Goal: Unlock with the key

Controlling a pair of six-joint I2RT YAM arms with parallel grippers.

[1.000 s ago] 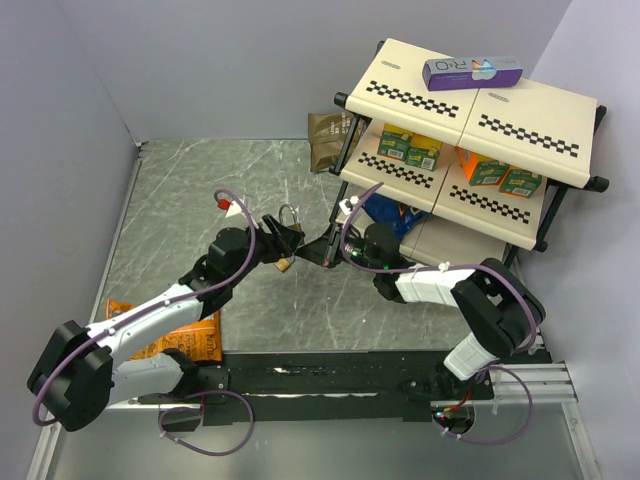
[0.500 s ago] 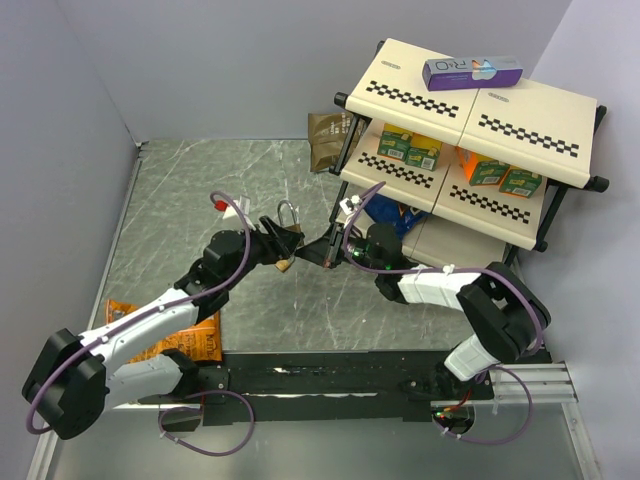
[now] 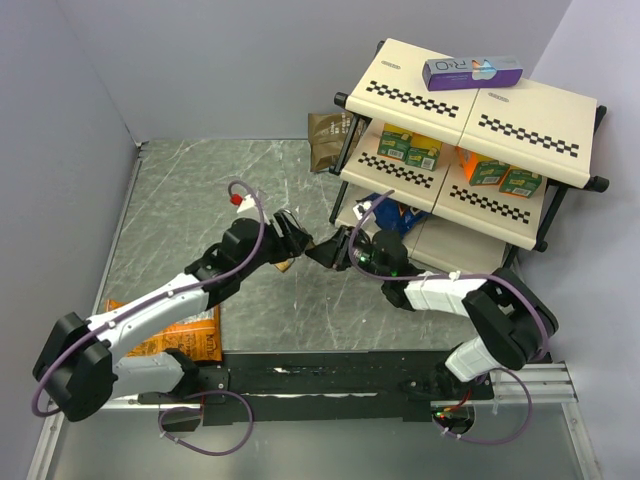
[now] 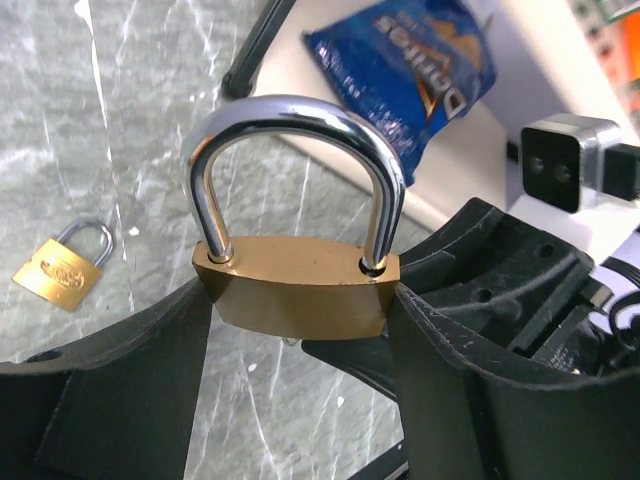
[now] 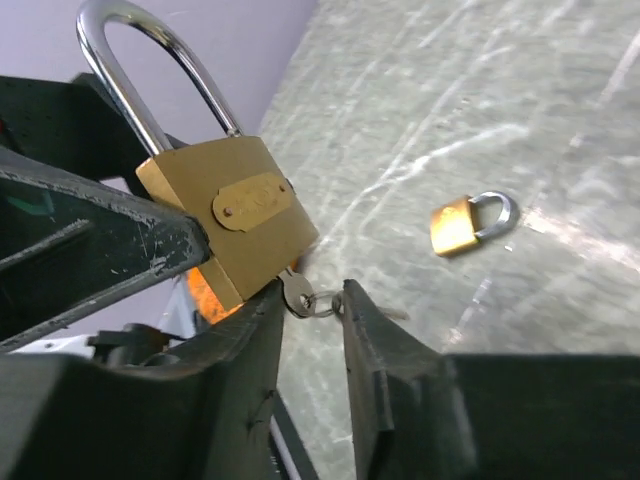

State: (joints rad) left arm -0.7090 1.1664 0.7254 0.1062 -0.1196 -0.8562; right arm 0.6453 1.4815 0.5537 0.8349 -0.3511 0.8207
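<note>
Key in the padlock's underside, R jaws parted around it.

L gripper (image 4: pixel 298 312) jaws clenched on the brass body of the padlock (image 4: pixel 295 285), shackle up, held clear of the bench. The key (image 5: pixel 296 296) sticks out of its bottom w/ a wire ring, in the gap of the R gripper (image 5: pixel 312 300) — jaws apart, not pinching it. Below, a small padlock (image 5: pixel 465 222) lies flat on the bench (image 3: pixel 200 190) — grey-green marble-look top w/ pale veins. Orange snack bag (image 3: pixel 180 335) at near-left edge, partly under L arm. Shelf rack (image 3: pixel 470 100) at far right, cream tiers w/ checker trim, cartons on mid tier, blue chip bag (image 4: pixel 410 60) on a low tier. Plain lilac-grey walls (image 3: pixel 250 60) close in left, back & right.
</note>
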